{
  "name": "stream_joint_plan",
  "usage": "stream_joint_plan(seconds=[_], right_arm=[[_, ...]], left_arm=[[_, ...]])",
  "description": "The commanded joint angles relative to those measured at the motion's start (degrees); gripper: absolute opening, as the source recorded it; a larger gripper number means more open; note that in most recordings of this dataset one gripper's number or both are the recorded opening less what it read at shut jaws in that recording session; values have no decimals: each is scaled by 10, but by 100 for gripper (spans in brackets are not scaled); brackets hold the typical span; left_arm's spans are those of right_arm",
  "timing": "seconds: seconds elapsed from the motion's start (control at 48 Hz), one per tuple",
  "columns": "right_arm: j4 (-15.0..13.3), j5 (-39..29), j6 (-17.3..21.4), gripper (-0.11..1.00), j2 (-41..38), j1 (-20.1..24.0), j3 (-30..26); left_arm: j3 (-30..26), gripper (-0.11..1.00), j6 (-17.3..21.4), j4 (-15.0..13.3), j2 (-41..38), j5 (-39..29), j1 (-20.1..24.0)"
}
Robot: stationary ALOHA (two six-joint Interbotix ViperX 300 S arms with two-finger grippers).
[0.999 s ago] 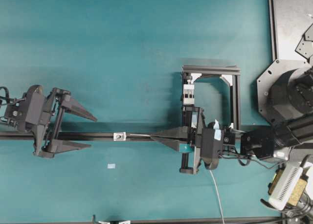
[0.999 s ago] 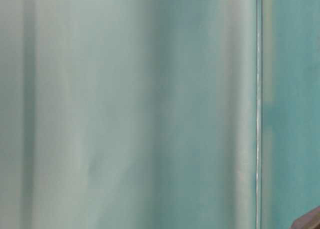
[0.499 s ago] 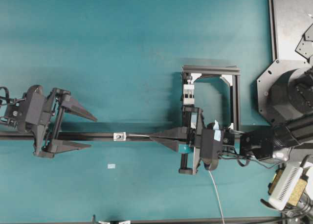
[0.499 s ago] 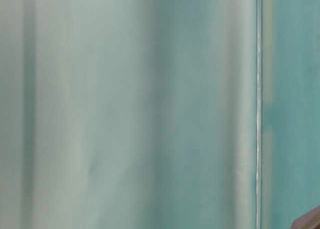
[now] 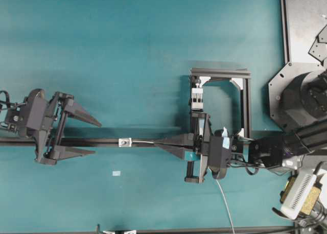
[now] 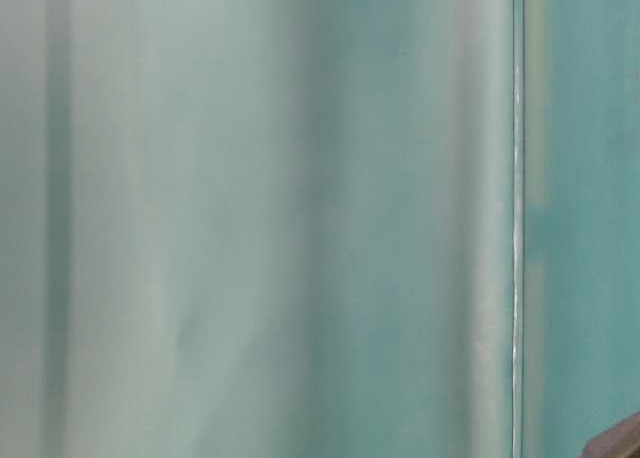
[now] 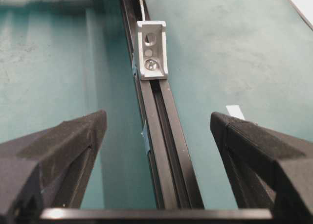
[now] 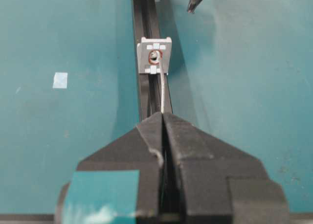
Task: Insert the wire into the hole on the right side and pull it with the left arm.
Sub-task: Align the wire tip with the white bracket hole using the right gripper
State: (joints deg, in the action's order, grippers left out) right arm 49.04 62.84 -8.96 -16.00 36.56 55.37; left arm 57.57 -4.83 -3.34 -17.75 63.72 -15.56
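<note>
Right gripper (image 8: 163, 117): your fingers are pressed together on the wire (image 8: 162, 89), pinching it at the tips, above the black rail (image 5: 102, 142).
Wire: from your right fingertips a short whitish length runs straight along the rail to the small silver-white block (image 8: 155, 55); its tip sits at the hole (image 8: 153, 57) on the face turned toward your right gripper. Whether it has entered, you cannot tell. A longer stretch trails from behind that gripper toward the lower edge of the overhead view.
Left gripper (image 5: 97, 138): your pointed fingers stand spread wide, one on each side of the rail, holding nothing.
Block: mounted on the rail, between your two grippers, well apart from your left fingers (image 7: 63, 145).
Table-level view: blurred teal only.
Other items: a white clip block (image 5: 197, 96) in a black frame (image 5: 244, 98) behind your right gripper.
</note>
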Motion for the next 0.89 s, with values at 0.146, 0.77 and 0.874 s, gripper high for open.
stream_joint_plan(seconds=[0.146,0.77,0.874], right_arm=[[1,7,-2,2,2,2,-11],[-2,5,-10,2,-19,-17,-35],[-2,4,-20,2,-22,-19,-42]], left_arm=[[-4,73,1,0,8,2,1],[-6,73,2,0,8,2,1],[-6,73,2,0,8,2,1]])
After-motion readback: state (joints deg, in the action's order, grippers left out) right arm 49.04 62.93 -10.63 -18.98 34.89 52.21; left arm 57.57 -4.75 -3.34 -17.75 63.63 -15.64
